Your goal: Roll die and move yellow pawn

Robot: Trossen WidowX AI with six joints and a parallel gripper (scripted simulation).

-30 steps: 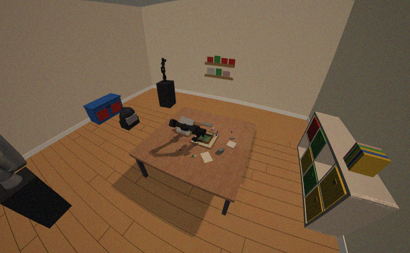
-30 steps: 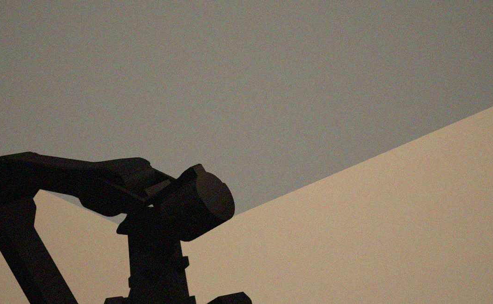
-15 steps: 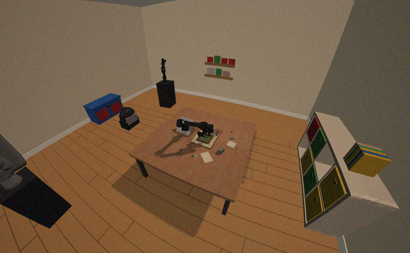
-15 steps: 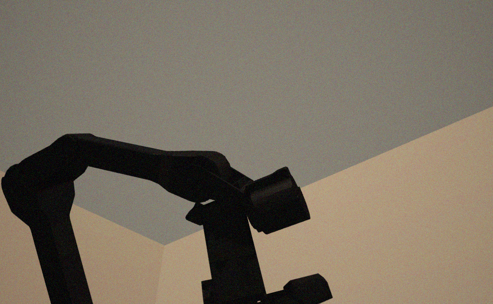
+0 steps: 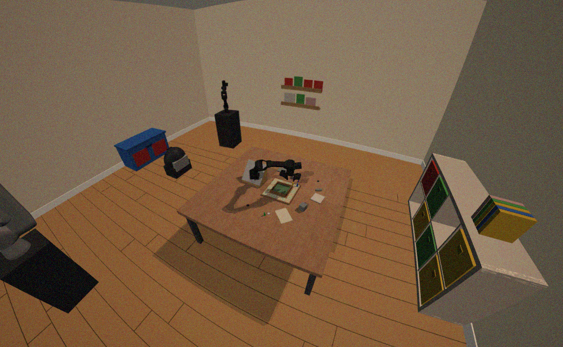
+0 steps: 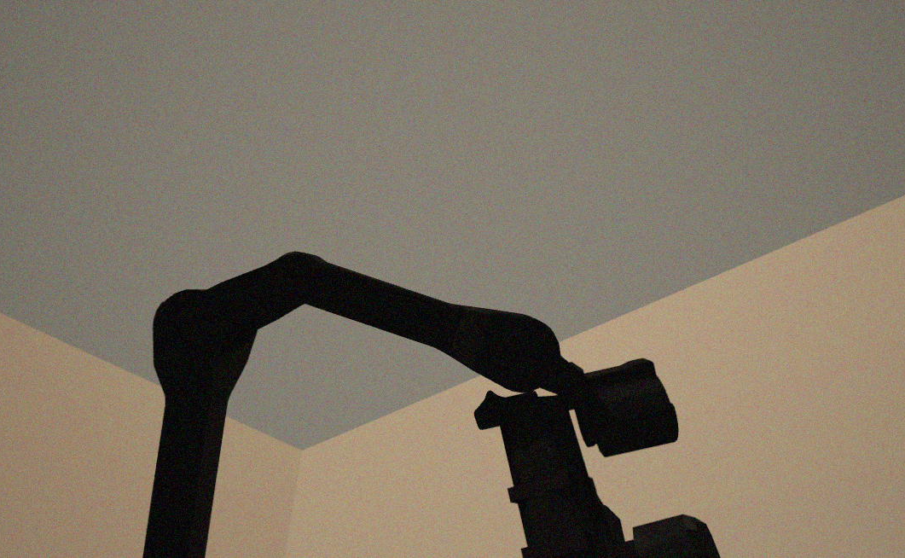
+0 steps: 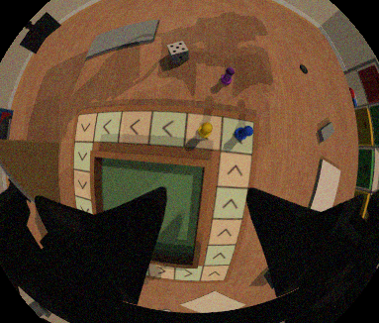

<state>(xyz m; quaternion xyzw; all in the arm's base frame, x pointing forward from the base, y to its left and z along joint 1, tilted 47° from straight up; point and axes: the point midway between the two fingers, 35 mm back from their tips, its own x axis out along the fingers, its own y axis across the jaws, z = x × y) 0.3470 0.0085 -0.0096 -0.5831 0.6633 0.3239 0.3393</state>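
The white die [image 7: 177, 49] rests on the table beyond the board, several pips on its top. The yellow pawn [image 7: 205, 130] stands on the board [image 7: 134, 127] [image 5: 268, 196], on the beige square beside the corner. The blue pawn [image 7: 243, 132] [image 5: 297, 185] is on the corner square. The purple pawn [image 7: 228, 76] stands on the table outside the board. The green-floored tray [image 7: 152, 155] [image 5: 282, 188] sits inside the track and is empty where visible. My gripper [image 7: 208, 194] [image 5: 291, 176] is open, with nothing between its fingers, above the board. The exterior view shows only dark arm links.
A grey slab [image 7: 124, 39] lies left of the die. A pale slanted box [image 5: 249, 171] stands near the arm base. Cards [image 5: 283, 215] [image 7: 327, 185], a grey block [image 5: 303, 206], a green pawn [image 5: 263, 214] and a dark disc [image 5: 318, 181] [image 7: 304, 68] lie around the board.
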